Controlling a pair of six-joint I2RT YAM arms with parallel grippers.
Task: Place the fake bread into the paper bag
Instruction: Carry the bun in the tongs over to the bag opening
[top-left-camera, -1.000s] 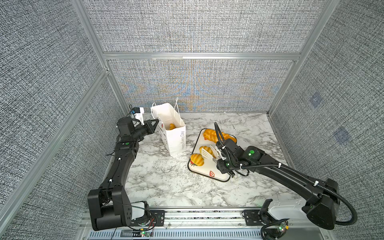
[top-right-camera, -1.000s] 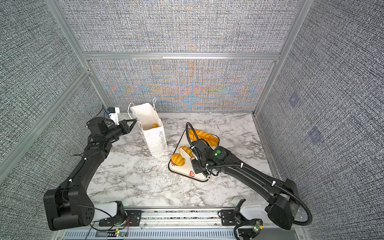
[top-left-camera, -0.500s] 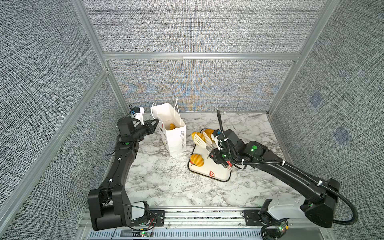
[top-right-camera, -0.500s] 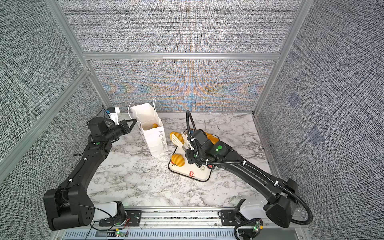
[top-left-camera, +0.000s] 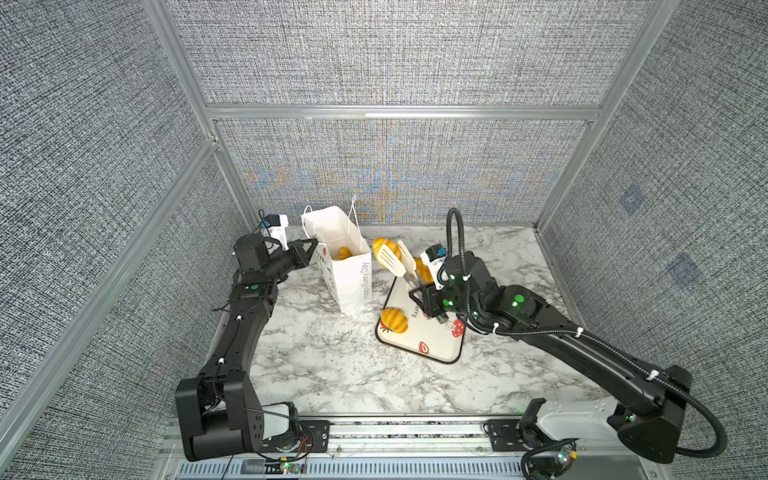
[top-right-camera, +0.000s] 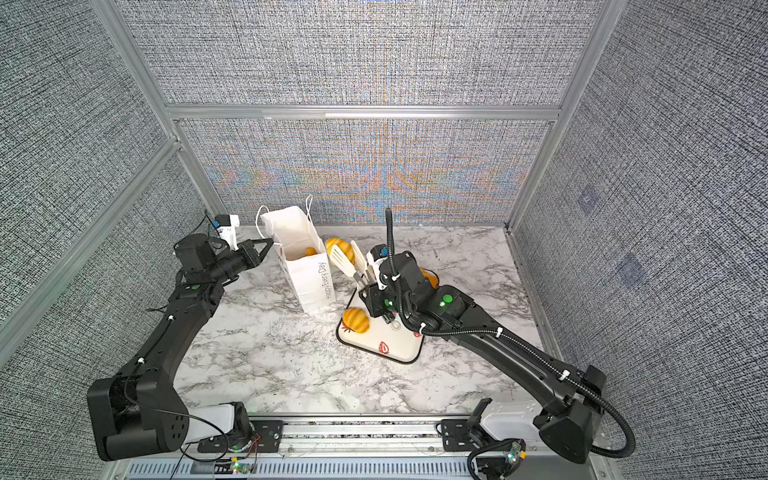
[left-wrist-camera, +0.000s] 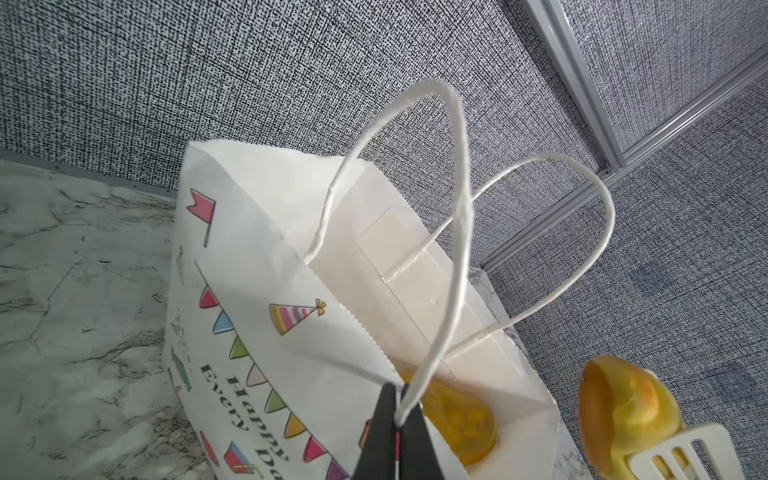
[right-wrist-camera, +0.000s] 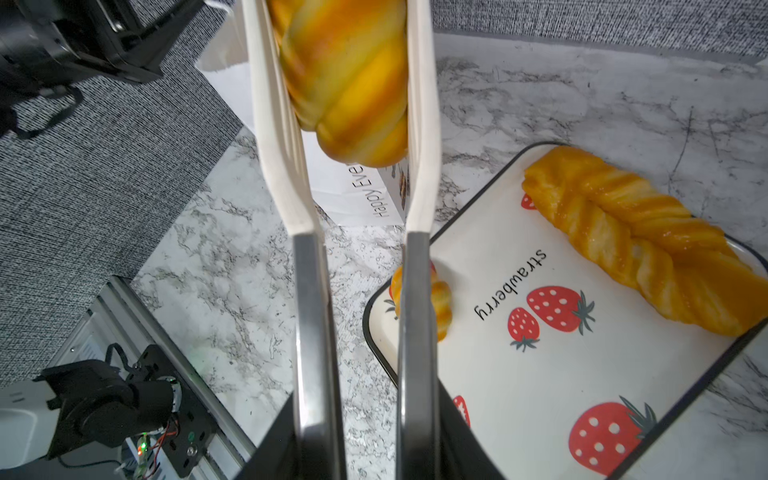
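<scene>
Fake bread (right-wrist-camera: 345, 79): glossy orange, four pieces seen.
Left gripper (left-wrist-camera: 395, 417): tips pinched together on the cord handle (left-wrist-camera: 462, 249), apparently to steady the bag and hold its mouth open.
Paper bag (top-left-camera: 351, 278): upright at the table's 10 o'clock, one piece (left-wrist-camera: 457, 424) inside. Reads "Happy Every Day".
Tongs (top-left-camera: 389, 257): clamp a twisted roll at the bag's 3 o'clock, near the rim, likely for dropping in.
Tray (right-wrist-camera: 582, 374): reads "strawberry". Holds a small croissant (top-left-camera: 394, 320) and a braided loaf (right-wrist-camera: 640, 249).
Right gripper (top-left-camera: 420, 293): squeezed on the tongs' handles.

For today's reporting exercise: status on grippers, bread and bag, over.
Left gripper shut on bag handle. Right gripper shut on tongs, bread roll pinched beside paper bag. Two pieces on tray. Nothing blocking.
</scene>
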